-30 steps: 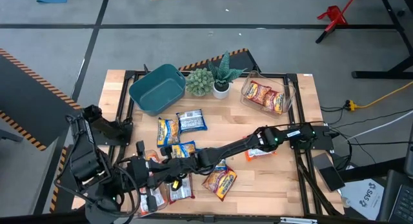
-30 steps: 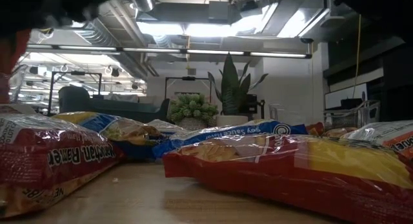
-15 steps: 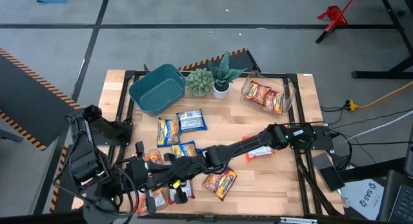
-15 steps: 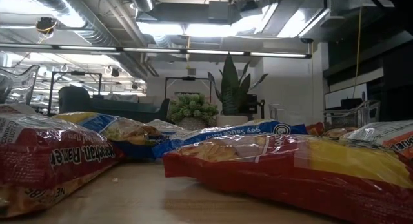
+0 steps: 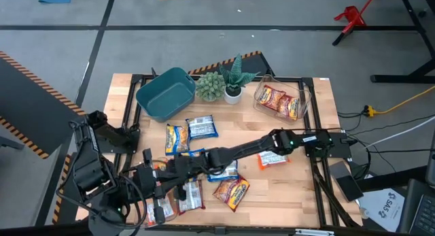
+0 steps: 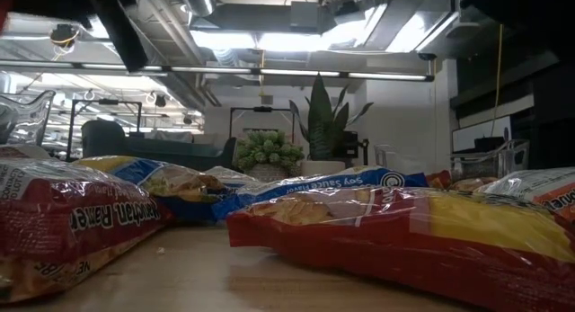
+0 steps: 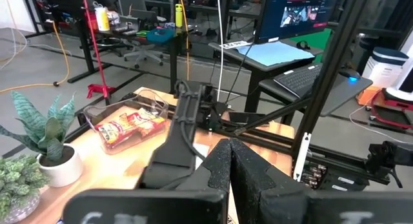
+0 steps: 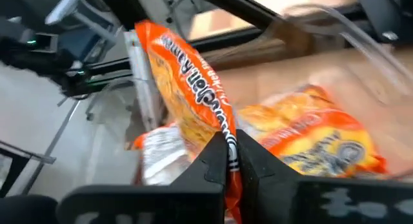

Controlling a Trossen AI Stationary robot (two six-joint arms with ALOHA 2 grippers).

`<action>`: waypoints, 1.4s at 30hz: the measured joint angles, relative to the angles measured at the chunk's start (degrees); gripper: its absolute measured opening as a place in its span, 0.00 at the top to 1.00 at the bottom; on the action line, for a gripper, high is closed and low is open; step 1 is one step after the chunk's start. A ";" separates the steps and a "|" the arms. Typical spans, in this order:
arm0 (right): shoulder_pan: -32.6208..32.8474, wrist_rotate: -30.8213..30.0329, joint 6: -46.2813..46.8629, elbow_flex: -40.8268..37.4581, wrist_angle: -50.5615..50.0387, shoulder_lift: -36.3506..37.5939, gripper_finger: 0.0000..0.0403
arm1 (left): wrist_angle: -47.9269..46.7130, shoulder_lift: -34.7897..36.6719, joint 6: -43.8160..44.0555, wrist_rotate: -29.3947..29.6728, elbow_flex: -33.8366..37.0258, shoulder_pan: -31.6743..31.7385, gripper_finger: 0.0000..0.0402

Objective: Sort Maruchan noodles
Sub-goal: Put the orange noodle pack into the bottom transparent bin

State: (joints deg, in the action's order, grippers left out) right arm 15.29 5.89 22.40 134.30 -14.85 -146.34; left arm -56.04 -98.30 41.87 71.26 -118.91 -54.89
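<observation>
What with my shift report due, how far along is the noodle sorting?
Done: orange packets already lie in the clear tub.
In hand: the right end effector, reaching to the table's front-left, is shut on an orange packet.
Left: the teal bin looks empty, and several packets, like the silver one, lie loose on the table. The left end effector waits shut, empty.
</observation>
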 joint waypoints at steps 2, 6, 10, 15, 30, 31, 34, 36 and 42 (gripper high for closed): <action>-0.97 0.09 0.30 0.00 0.14 -0.29 1.00 | -0.01 0.00 0.00 -0.05 0.00 0.00 1.00; -2.30 -0.62 -0.07 0.00 -0.42 -0.55 0.96 | -0.07 0.00 0.00 -0.28 0.00 0.02 1.00; -2.70 -2.06 -2.15 0.00 -0.15 -0.55 0.84 | -0.07 0.00 0.00 -0.33 0.00 0.02 1.00; -3.12 -6.71 -5.50 0.00 -0.33 -0.55 0.66 | -0.07 0.00 0.00 -0.87 0.00 0.00 1.00; 4.16 0.76 -26.44 -0.09 2.29 1.57 0.63 | -0.09 0.00 -0.23 -1.79 0.00 -0.04 1.00; 5.09 -1.19 -27.94 -0.11 2.46 1.04 0.65 | -0.09 0.00 -0.26 -1.77 0.00 -0.04 1.00; 6.92 -5.88 -31.63 -0.20 3.49 -1.32 0.69 | -0.13 0.00 -0.26 -1.57 0.00 -0.04 1.00; 7.28 -6.69 -32.74 -0.20 5.00 -2.91 0.72 | -0.18 0.00 -0.24 -1.31 0.00 -0.02 1.00; 5.47 -7.02 -33.19 -0.20 5.45 -4.67 0.77 | -0.35 0.00 -0.25 -1.24 0.00 0.00 1.00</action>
State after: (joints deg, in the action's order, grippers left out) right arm 20.76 -1.13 -10.79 134.10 -9.40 -151.01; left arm -56.40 -98.30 41.62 70.03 -118.91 -54.89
